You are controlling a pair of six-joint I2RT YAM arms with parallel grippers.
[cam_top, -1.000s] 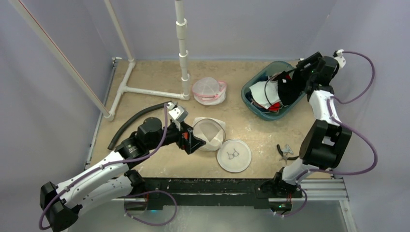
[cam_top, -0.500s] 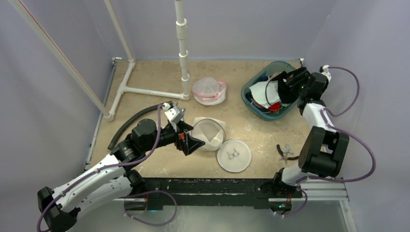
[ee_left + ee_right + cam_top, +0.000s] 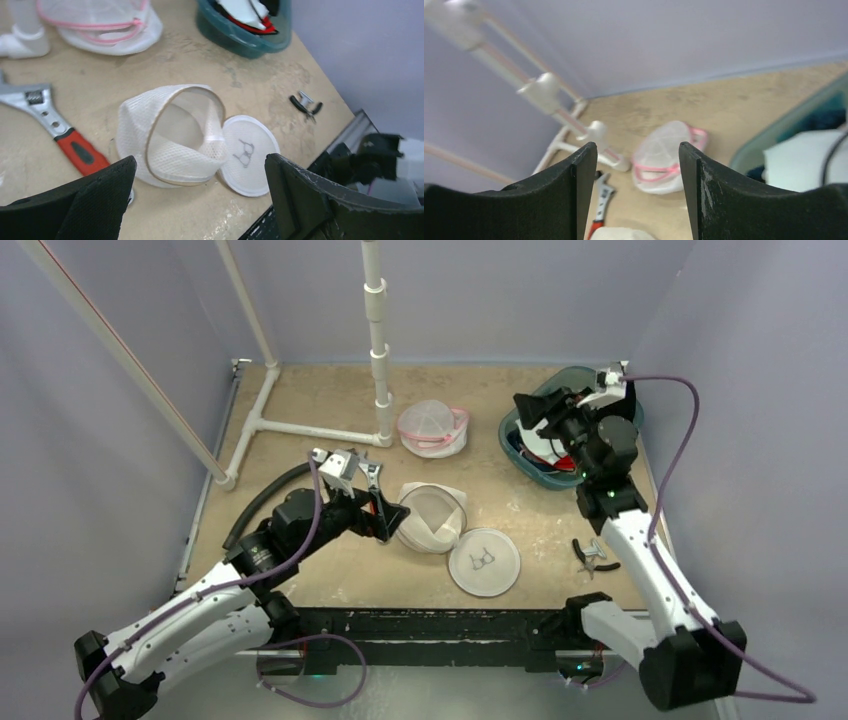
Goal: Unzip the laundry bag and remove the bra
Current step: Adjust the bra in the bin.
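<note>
- Where it lies on the table (image 3: pixel 320 400), in front of both arms, the laundry bag (image 3: pixel 432 518) rests on its side with its round mouth gaping open.
- The left gripper (image 3: pixel 386 518) sits just beside the bag's left edge. Its fingers are spread wide with nothing between them, and whether it touches the mesh cannot be told.
- Inside the bag only white mesh shows; a bra cannot be made out.
- A flat white disc (image 3: pixel 484 561) touches the bag's near right side.
- A wrench (image 3: pixel 75 145) with a red handle lies just left of the bag.
- A pink-trimmed bag (image 3: pixel 432 428) sits behind the laundry bag.
- Behind and well to the right of the laundry bag stands a teal tub (image 3: pixel 540 478) of clothes. The right gripper (image 3: pixel 530 408) hangs over it, fingers apart and empty.
- Pliers (image 3: pixel 592 555) lie to the right of the bag, beyond the disc.
</note>
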